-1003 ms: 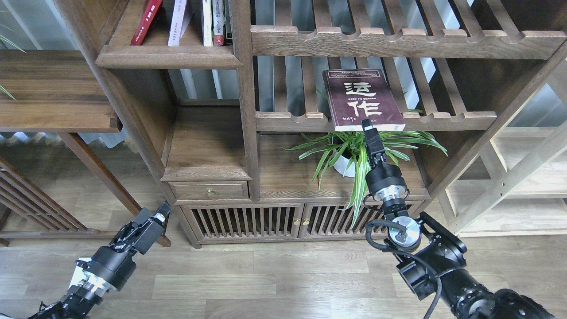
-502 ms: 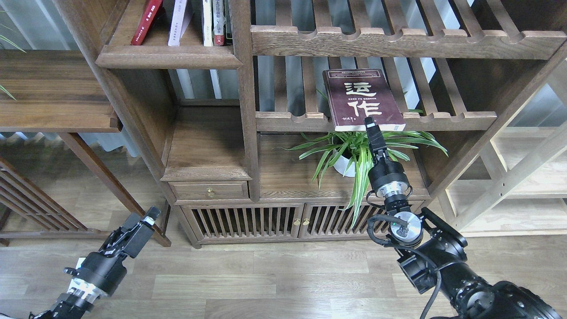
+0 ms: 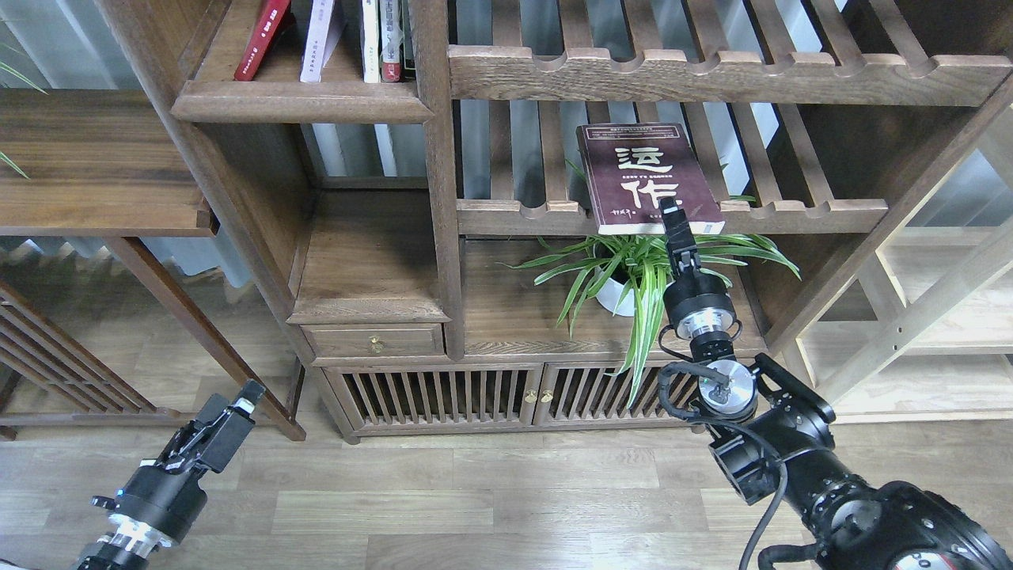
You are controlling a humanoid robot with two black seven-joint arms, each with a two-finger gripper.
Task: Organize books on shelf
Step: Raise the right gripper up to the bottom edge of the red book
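Book (image 3: 645, 176) is laid flat on the slatted rack (image 3: 791, 212), its near edge overhanging and met by the right gripper (image 3: 671, 212); whether it is clamped cannot be told. Shelf (image 3: 301, 101), upper left, is likely its destination. Left gripper (image 3: 237, 404) is kept low, seemingly unclenched.

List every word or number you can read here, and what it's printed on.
"运作": big white characters on the maroon book lying on the slatted rack.
Small print above, between and below those characters: too small to read.
Spines of the upright books on the shelf at upper left: print too blurred to read.
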